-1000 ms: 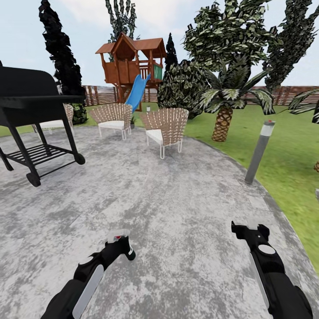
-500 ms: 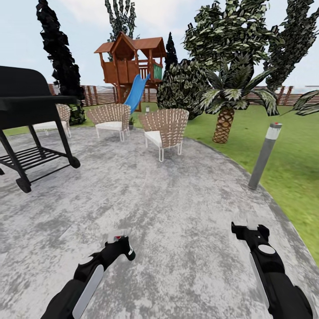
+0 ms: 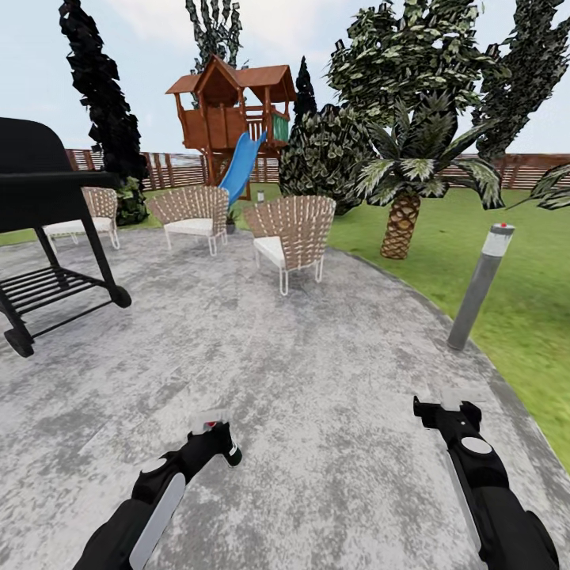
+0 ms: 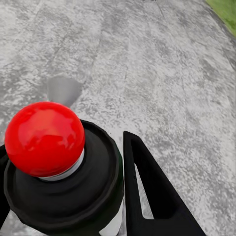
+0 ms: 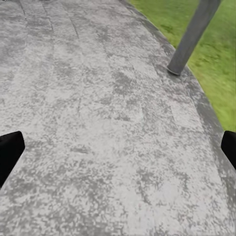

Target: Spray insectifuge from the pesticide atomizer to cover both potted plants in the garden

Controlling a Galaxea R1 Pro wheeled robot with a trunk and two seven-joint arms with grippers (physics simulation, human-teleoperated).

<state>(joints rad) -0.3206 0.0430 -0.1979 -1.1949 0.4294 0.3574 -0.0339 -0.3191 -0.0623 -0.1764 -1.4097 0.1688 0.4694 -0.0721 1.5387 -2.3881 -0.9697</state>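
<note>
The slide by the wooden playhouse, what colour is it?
The slide is blue. It shows best in the head view, coming down from the brown wooden playhouse.

Black arms [image 3: 491, 499] (pale grey panels)

Glossy red-capped pesticide atomizer [image 4: 59, 162]; rough mottled stone patio [image 3: 317, 356].

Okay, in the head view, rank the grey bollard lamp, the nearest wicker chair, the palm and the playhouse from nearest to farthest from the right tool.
1. Grey bollard lamp, at the patio edge, just ahead of the right tool.
2. Nearest wicker chair, ahead and to the left on the paving.
3. Palm, on the lawn, farther back than the chair.
4. Playhouse, with its blue slide, near the fence.
</note>
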